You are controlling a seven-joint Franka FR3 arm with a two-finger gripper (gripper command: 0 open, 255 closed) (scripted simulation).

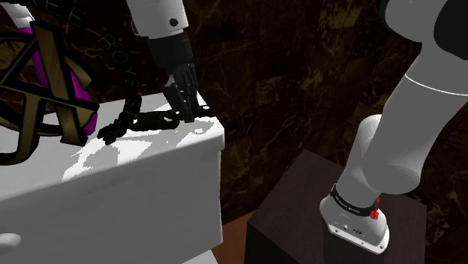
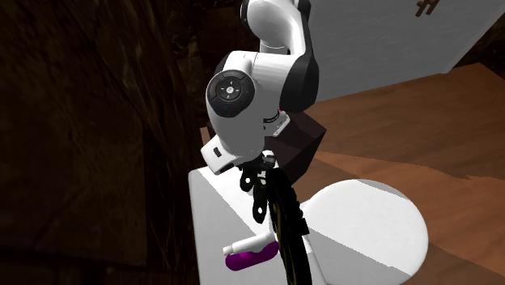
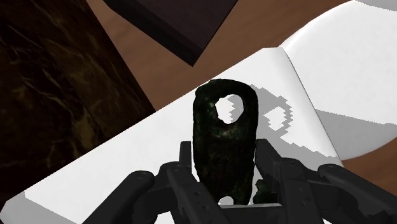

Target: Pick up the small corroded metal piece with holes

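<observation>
Dark corroded metal piece (image 3: 224,153), holed, clamped between both fingers (image 3: 265,159) above white table (image 3: 127,159).

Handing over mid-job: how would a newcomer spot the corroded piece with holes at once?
Find the white block by the dark marbled wall; the black gripper hangs near its corner. Clasped in it is the corroded piece: a rough greenish-black tab with a round hole, unlike the purple object and gold ornament nearby.
</observation>
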